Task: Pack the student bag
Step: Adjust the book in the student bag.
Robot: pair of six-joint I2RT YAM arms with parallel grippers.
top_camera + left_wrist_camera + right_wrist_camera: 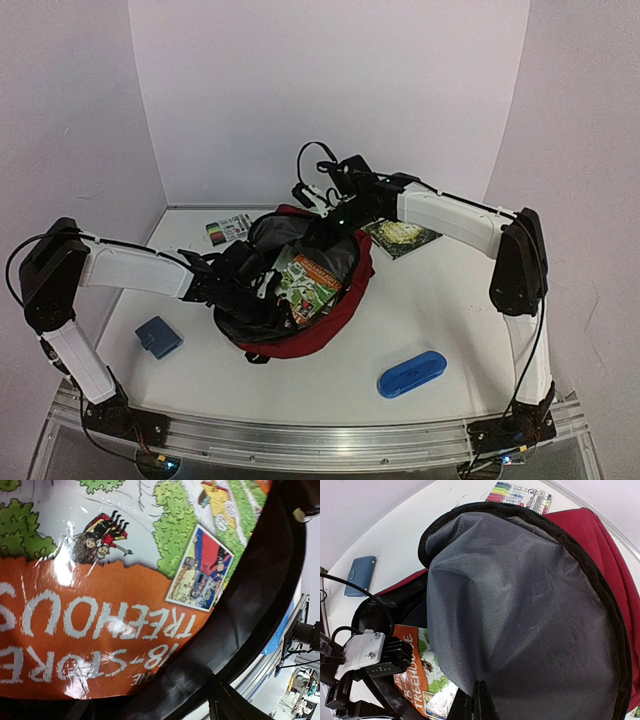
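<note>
The student bag, dark red with grey lining, lies open in the middle of the table. An orange and green picture book stands inside its mouth. That book fills the left wrist view, with the bag's black edge beside it. My left gripper reaches into the bag's left side next to the book; its fingers are hidden there. My right gripper is shut on the grey lining of the flap and holds it up at the bag's far side.
A blue oblong case lies near the front right. A small blue wallet sits at the left. A pack of markers lies behind the bag, and a dark green book lies at the back right.
</note>
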